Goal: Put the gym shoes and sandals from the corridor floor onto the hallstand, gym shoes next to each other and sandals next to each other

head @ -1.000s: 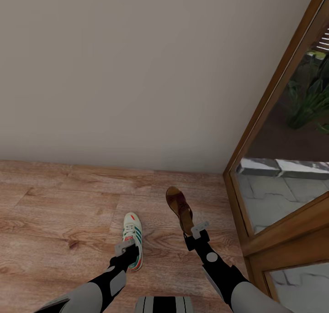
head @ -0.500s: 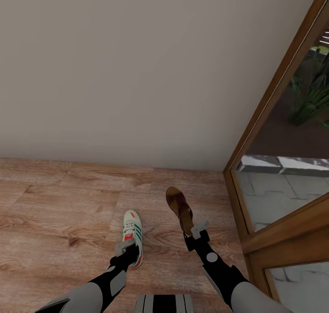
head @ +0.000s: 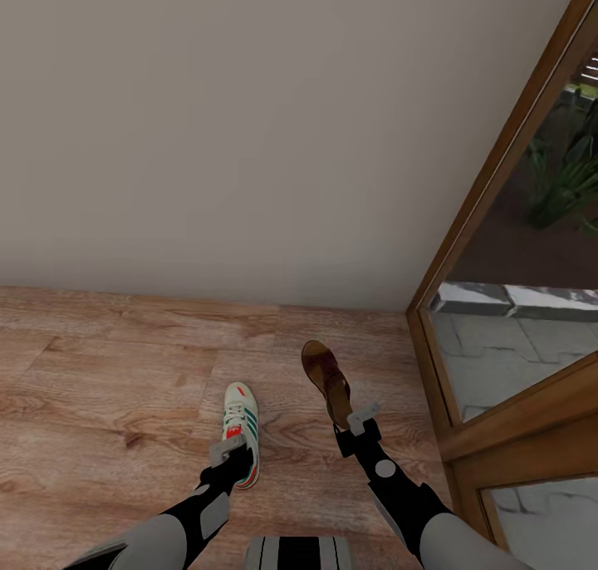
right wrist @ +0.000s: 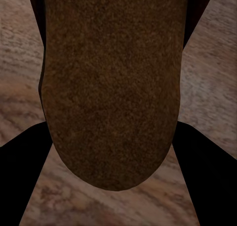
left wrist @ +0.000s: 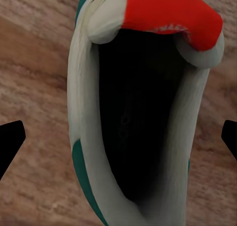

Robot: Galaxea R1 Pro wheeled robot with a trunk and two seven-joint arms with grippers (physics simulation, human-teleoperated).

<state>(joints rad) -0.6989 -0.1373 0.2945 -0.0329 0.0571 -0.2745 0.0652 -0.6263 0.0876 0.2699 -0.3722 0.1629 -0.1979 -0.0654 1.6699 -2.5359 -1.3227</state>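
One white gym shoe [head: 241, 420] with teal stripes lies toe-away on the corridor floor [head: 100, 370]. My left gripper [head: 228, 454] is at its heel. In the left wrist view the gym shoe [left wrist: 84, 112] sits between widely spread fingers [left wrist: 10, 147], with floor showing on both sides, so my left gripper [left wrist: 123, 139] is open. A brown sandal [head: 324, 375] points toward the wall, and my right gripper [head: 353, 425] holds its heel. Up close the sandal [right wrist: 111, 87] is pinched between both fingers of my right gripper [right wrist: 111, 127]. The hallstand is out of view.
A plain beige wall [head: 249, 138] rises just beyond the shoes. A wooden-framed glass door [head: 490, 188] stands at the right, with paving and plants behind it. Wood-plank floor stretches away to the left.
The whole head view shifted slightly a second ago, so the camera moved. Since then nothing has moved, and both grippers keep their places at the shoe heels.
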